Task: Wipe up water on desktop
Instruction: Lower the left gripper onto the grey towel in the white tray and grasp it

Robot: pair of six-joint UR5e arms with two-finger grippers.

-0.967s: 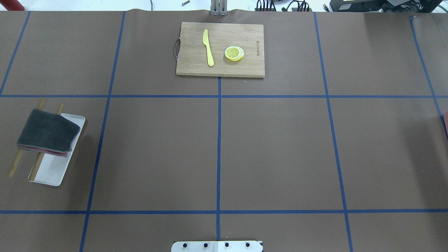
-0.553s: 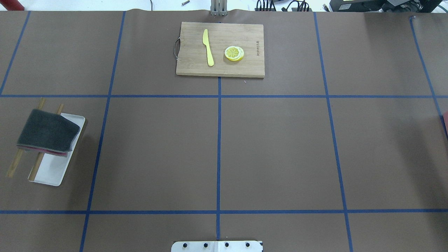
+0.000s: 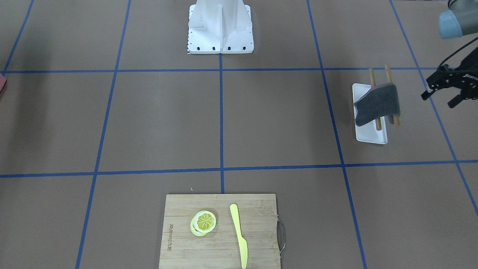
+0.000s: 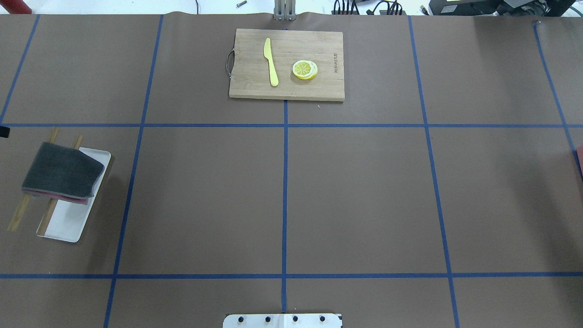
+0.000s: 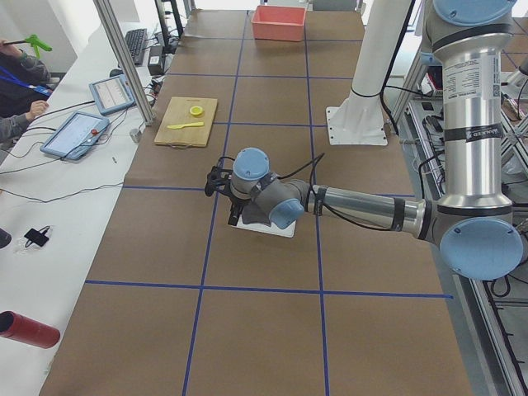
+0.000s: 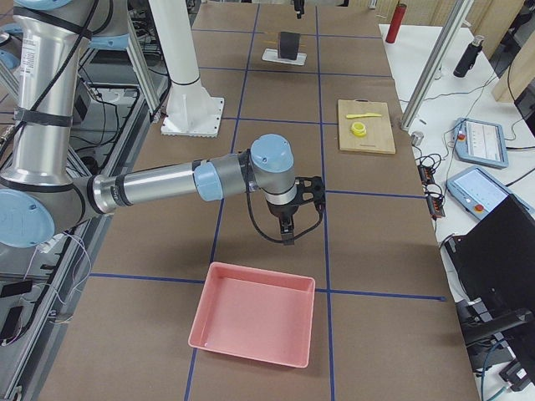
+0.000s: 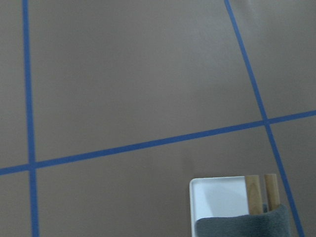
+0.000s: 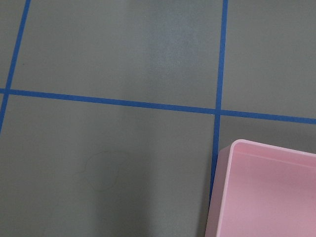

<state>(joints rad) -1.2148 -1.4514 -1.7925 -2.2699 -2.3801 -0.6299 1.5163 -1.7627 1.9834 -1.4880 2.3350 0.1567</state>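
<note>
Left tool (image 3: 438, 101) has edged in near the cloth (image 3: 377, 104), jaws apart; right tool (image 6: 287, 227) unclear.

Bamboo cutting board (image 4: 284, 54) with yellow knife (image 4: 271, 61), lemon slices (image 4: 304, 69); pink bin (image 6: 255, 324)

The middle of the matte brown bench (image 4: 364, 196), taped into blue squares, lies open across the overhead view. At 12 o'clock sits a rectangular bamboo cutting board (image 4: 250, 86); at 9 a folded grey cloth (image 4: 63, 171) raised on two wooden sticks (image 4: 19, 213) over a white rectangular tray (image 4: 68, 221); at 3 a shallow pink plastic bin (image 6: 255, 324); at 6 the white metal base plate (image 4: 282, 320)
</note>
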